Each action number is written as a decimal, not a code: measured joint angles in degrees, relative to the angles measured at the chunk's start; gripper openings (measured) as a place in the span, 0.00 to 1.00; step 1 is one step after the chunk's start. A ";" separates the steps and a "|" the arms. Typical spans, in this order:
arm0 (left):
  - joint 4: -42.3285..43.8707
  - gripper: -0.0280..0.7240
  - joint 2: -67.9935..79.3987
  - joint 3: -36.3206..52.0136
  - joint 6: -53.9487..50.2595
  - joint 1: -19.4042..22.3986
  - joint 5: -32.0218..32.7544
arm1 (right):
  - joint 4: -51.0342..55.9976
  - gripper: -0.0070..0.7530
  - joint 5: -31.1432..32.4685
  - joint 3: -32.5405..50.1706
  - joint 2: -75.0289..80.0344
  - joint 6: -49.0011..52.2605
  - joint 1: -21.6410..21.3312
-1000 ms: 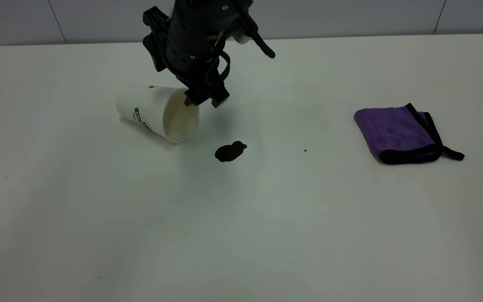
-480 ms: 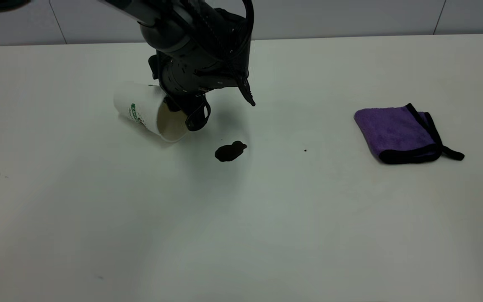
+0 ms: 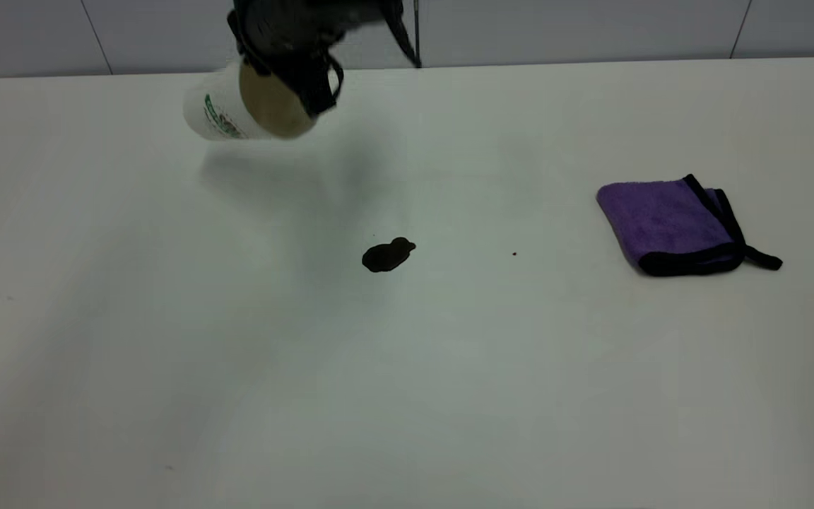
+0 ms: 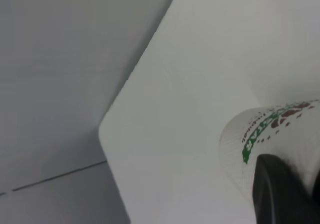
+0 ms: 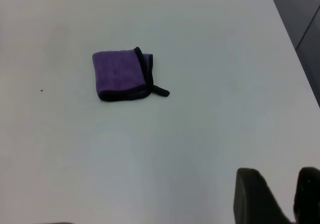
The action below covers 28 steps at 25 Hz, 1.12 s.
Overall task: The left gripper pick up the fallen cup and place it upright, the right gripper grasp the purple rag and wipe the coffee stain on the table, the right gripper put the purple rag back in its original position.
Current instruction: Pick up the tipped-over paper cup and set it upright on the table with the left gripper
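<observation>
Exterior view: one cup [image 3: 237, 113], one coffee stain [image 3: 387, 255], one purple rag [image 3: 672, 225] on white counter [image 3: 449, 367]. Left end effector [image 3: 311, 81] clamped on cup rim, cup in air near far edge, mouth tilted toward camera. Stain mid-counter, rag well apart to right, flat. Tiny dark speck [image 3: 514, 253] between them.

Left wrist view: cup [image 4: 265, 139] wall, green banner lettering unreadable; one dark finger [image 4: 280, 191] against it.

Right wrist view: rag [image 5: 122, 74] lying untouched; right end effector [image 5: 275, 196] far off it, fingers apart.
</observation>
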 joint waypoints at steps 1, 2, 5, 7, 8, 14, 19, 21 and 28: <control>-4.71 0.05 -2.19 -0.13 2.46 1.50 -1.42 | 0.00 0.32 0.00 0.00 0.00 0.00 0.00; -9.83 0.05 -4.24 -0.13 5.27 3.14 -2.74 | 0.00 0.32 0.00 0.00 0.00 0.00 0.00; -25.45 0.05 -8.07 -0.13 14.22 8.37 -5.58 | 0.00 0.32 0.00 0.00 0.00 0.00 0.00; -35.37 0.05 -9.05 -0.13 20.34 11.80 -6.66 | 0.00 0.32 0.00 0.00 0.00 0.00 0.00; -40.68 0.05 -9.15 -0.13 23.79 13.58 -7.21 | 0.00 0.32 0.00 0.00 0.00 0.00 0.00; -68.27 0.05 -7.94 -0.13 45.30 22.36 -9.58 | 0.00 0.32 0.00 0.00 0.00 0.00 0.00; -84.64 0.05 -4.86 -0.13 59.10 27.04 -10.34 | 0.00 0.32 0.00 0.00 0.00 0.00 0.00; -87.94 0.05 -3.38 -0.13 61.57 28.20 -10.65 | 0.00 0.32 0.00 0.00 0.00 0.00 0.00; -90.19 0.11 0.47 -0.13 63.24 28.92 -13.19 | 0.00 0.32 0.00 0.00 0.00 0.00 0.00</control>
